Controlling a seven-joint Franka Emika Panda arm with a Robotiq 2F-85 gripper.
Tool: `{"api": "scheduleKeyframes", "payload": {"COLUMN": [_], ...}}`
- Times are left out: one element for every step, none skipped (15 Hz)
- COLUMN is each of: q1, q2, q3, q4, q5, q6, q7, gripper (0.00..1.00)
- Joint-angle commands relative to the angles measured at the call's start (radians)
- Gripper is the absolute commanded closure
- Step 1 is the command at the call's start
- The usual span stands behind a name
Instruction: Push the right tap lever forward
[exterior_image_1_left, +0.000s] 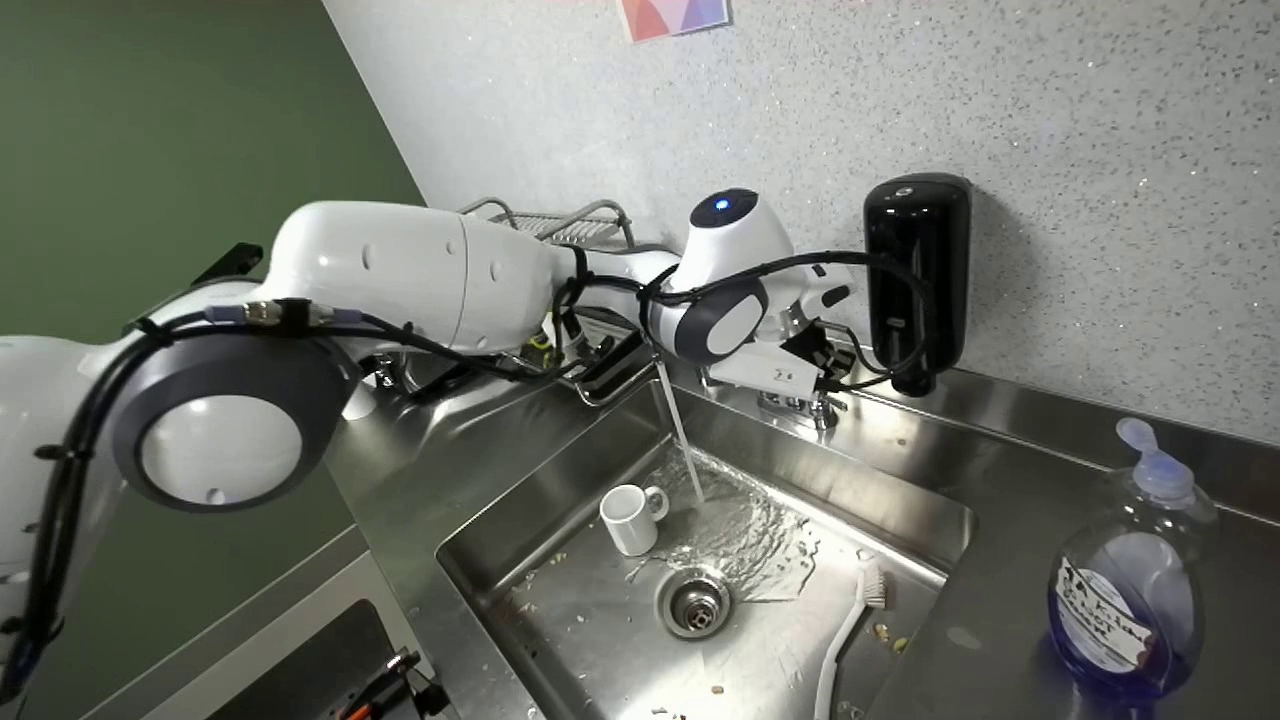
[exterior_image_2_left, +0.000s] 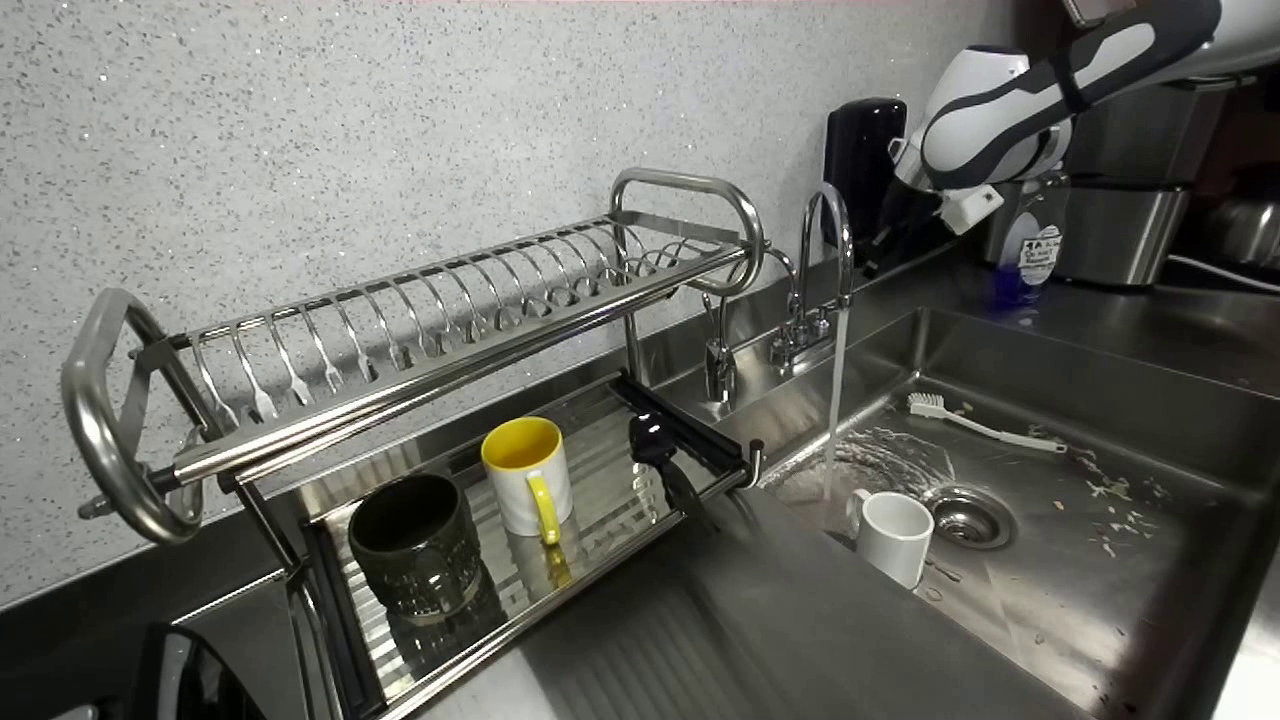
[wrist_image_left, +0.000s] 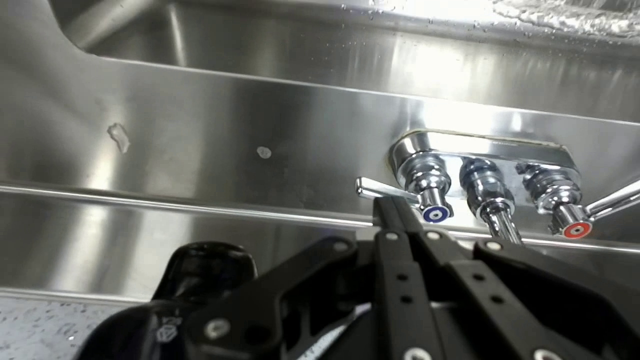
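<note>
curving glossily at the wrist view's left is a black dispenser (wrist_image_left: 165, 310), the slim chrome right tap lever (wrist_image_left: 379, 188) is jutting from its blue-ringed hub (wrist_image_left: 435, 214), the gripper (wrist_image_left: 398, 212) is pressing its matte fingers together beside the lever, contact unclear, and a tubular chrome spout (wrist_image_left: 503, 224) is gleaming farther right.

Steel counter (exterior_image_1_left: 1010, 520) beneath dish rack (exterior_image_2_left: 460, 361) and bottle (exterior_image_1_left: 1130, 590)

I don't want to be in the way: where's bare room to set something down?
The counter looks bare between rack and sink, and nearly so between sink and soap. Crowded: the tap, with the gripper near the right lever, and the sink, with mug, brush and running water.
</note>
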Motion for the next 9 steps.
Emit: {"api": "scheduleKeyframes", "payload": {"q1": [-0.035, -0.040, -0.040, -0.043, -0.042, -0.042, -0.041, -0.041, -0.037], "q2": [-0.176, -0.207, -0.237, -0.267, -0.296, -0.321, -0.341, -0.360, -0.380], "q3": [0.026, 0.027, 0.023, 0.021, 0.017, 0.013, 0.009, 0.007, 0.000], "q4": [-0.237, -0.280, -0.325, -0.368, -0.413, -0.449, -0.477, -0.502, -0.528], "q5": [0.017, 0.019, 0.019, 0.021, 0.021, 0.023, 0.024, 0.026, 0.024], "q6": [-0.002, 0.001, 0.012, 0.018, 0.027, 0.033, 0.036, 0.035, 0.039], "q7": [-0.006, -0.010, -0.003, -0.002, 0.002, 0.006, 0.010, 0.010, 0.015], "gripper": [1.00, 1.00, 1.00, 1.00, 1.00, 1.00, 1.00, 1.00, 1.00]}}
